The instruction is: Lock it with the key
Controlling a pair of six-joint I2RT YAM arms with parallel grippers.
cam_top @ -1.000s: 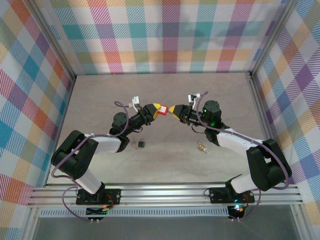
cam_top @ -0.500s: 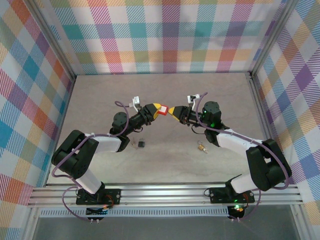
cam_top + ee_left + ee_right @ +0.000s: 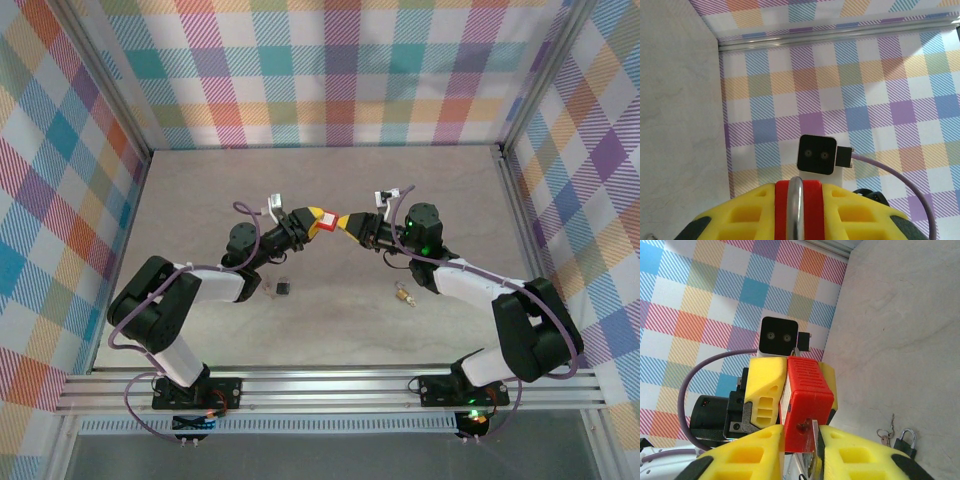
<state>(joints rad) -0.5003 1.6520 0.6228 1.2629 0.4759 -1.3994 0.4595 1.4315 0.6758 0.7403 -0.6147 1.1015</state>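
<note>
My left gripper [image 3: 317,221] is shut on a red padlock [image 3: 327,224] and holds it in the air above the middle of the table. In the left wrist view the lock's silver shackle [image 3: 796,212] runs up between the yellow fingers [image 3: 740,215]. My right gripper [image 3: 348,221] faces it, shut on a silver key [image 3: 815,436]. In the right wrist view the key's tip rests against the padlock's [image 3: 807,395] bottom face, just right of the keyhole [image 3: 801,426]. I cannot tell if it has entered.
A small black padlock [image 3: 284,288] with a ring of keys [image 3: 885,435] lies on the table below the left gripper. A brass padlock [image 3: 404,296] lies to the right, near the right arm. Checked walls [image 3: 330,70] close in the back and both sides.
The two grippers have drawn slightly closer together, bringing the key up against the padlock's face. Nothing on the table moved.
</note>
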